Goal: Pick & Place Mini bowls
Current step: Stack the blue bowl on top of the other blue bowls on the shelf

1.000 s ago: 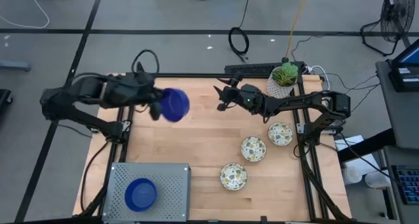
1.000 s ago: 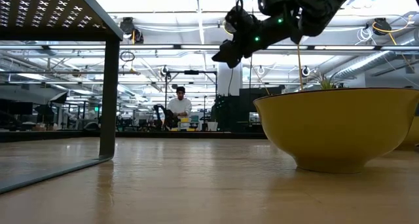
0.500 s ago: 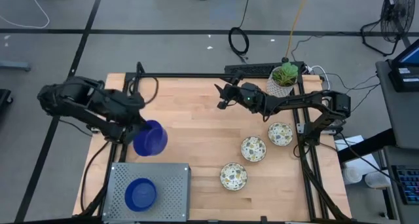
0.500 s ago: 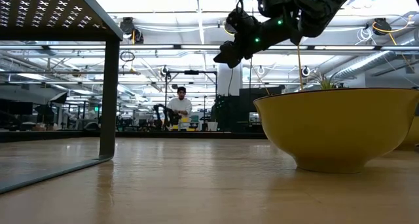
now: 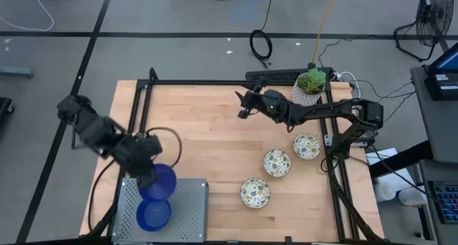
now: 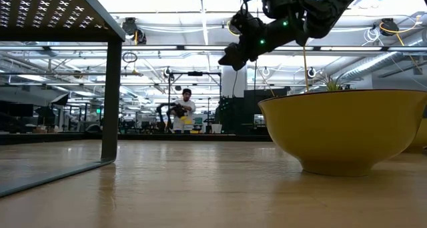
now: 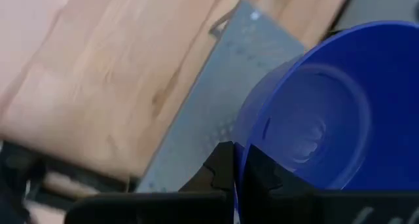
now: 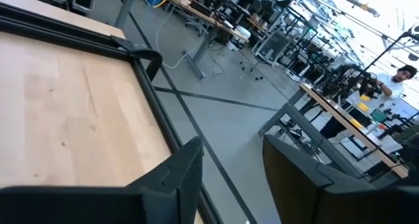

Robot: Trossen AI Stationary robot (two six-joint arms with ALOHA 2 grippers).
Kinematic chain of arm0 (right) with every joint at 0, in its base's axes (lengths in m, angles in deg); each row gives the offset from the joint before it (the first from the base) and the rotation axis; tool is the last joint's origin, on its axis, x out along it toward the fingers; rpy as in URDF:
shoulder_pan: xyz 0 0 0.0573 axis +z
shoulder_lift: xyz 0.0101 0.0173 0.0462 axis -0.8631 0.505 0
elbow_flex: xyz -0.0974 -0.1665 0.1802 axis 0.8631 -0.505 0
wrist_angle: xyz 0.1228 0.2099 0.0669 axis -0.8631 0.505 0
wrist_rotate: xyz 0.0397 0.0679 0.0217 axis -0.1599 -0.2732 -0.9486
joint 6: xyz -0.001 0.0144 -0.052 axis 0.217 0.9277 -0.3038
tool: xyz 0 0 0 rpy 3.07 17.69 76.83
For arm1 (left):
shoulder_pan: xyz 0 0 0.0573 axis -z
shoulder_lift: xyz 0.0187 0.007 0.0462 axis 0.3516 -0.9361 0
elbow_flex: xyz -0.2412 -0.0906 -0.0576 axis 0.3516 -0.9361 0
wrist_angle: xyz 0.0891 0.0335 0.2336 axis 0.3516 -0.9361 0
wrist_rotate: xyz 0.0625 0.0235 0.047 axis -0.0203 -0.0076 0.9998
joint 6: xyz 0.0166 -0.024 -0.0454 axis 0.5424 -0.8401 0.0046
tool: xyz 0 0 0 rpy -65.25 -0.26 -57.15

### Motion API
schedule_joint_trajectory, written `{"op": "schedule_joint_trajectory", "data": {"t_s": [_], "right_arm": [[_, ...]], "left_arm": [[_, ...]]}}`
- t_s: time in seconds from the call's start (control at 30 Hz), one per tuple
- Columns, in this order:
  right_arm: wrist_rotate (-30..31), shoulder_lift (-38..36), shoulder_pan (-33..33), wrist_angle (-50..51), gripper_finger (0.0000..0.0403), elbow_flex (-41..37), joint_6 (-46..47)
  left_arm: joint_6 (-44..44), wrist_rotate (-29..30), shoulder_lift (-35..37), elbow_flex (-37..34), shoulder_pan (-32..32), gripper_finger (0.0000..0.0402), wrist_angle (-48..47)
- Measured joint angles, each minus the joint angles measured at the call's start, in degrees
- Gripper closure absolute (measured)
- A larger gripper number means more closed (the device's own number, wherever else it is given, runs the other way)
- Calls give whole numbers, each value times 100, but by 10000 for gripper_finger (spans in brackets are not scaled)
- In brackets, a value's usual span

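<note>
Left gripper, lower left of the high view, clamps the rim of 1 blue mini bowl above the grey perforated tray; a second blue bowl sits in the tray. 3 speckled bowls rest lower right on the desk. Right gripper, upper centre, fingers apart, empty.

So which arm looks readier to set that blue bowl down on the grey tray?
The left: its fingers already grip the blue bowl above the grey perforated tray. The right gripper hangs empty, far across the table.
</note>
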Motion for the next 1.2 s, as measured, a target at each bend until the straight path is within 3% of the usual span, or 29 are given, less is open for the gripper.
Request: {"op": "schedule_joint_trajectory", "data": {"t_s": [0.1,0.27,0.53,1.2], "right_arm": [[0,0,-61,8,257,0,-4],[0,0,-149,13,260,0,13],[-7,0,-172,-1,258,2,-2],[-7,0,-168,-28,259,4,98]], "left_arm": [[-1026,97,-196,0,584,399,-127],[-2706,746,-519,0,1448,396,-71],[-4748,565,-1162,-2,2231,393,-39],[-4849,444,-1622,-2,2432,383,-89]]}}
